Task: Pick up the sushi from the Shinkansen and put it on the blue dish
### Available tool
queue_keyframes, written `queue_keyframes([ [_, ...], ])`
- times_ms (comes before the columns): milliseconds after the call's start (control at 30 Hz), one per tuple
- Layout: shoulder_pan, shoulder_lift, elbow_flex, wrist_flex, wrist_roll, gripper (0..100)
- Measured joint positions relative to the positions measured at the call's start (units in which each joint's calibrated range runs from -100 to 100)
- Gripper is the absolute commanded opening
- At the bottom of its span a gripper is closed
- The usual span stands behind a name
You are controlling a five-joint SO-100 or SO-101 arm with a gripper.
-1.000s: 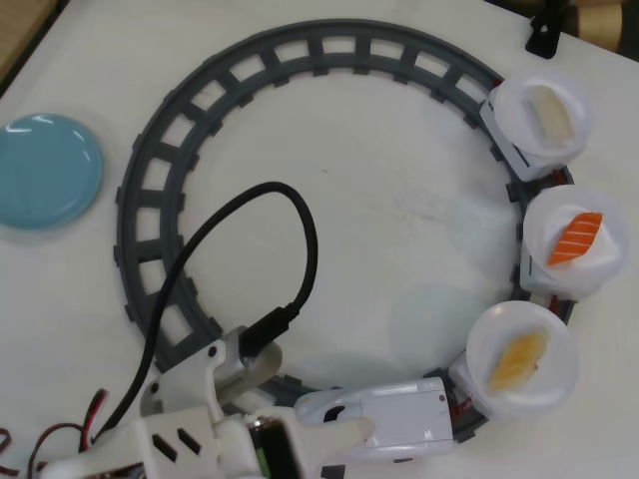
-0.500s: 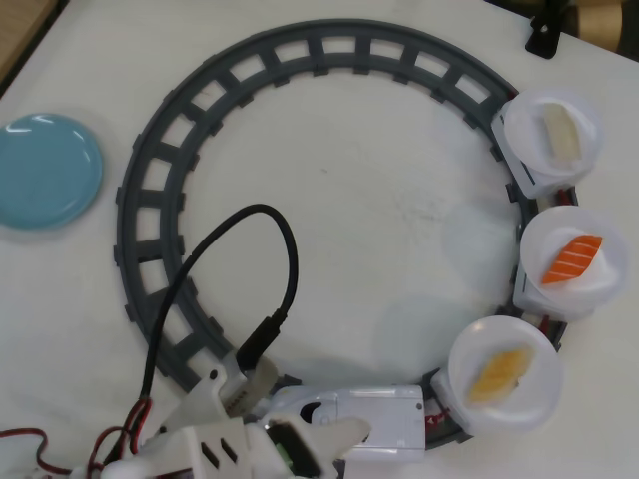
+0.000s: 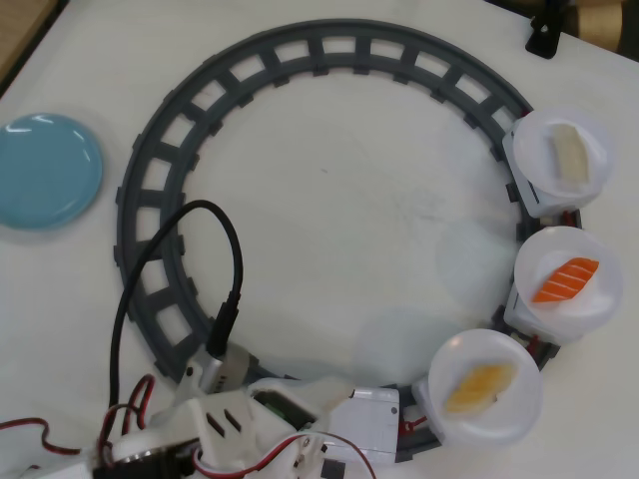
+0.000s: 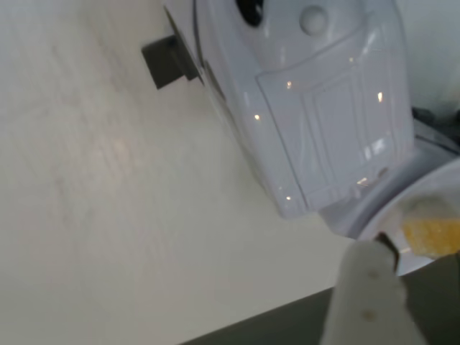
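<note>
Your bench (image 3: pixel 329 200) is a pale, faintly scuffed white top, with a strip of wood showing at the upper left corner of the overhead view. A grey ring of toy track (image 3: pixel 160 180) fills most of it, there to carry the Shinkansen (image 3: pixel 374 424) round past the arm at the bottom edge. The sushi (image 3: pixel 479 387), the egg-topped piece, rides on the first white plate (image 3: pixel 499 419) behind the engine at lower right, with the salmon piece (image 3: pixel 566 280) and the pale piece (image 3: pixel 570 153) on the plates above it. The blue dish (image 3: pixel 45 170) waits empty at far left, well apart from the train. The wrist view shows one finger (image 4: pixel 370 298) near the sushi; you cannot tell whether the pincer is released or clenched.
</note>
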Motion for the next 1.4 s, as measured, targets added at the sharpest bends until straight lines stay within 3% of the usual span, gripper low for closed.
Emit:
queue_keyframes([
  [433, 4.4, 6.8, 0.0, -3.7, 10.6, 23],
  [1100, 4.4, 7.1, -1.8, -3.7, 19.3, 29],
  [1400, 4.4, 7.1, -1.8, 0.8, 26.0, 29],
])
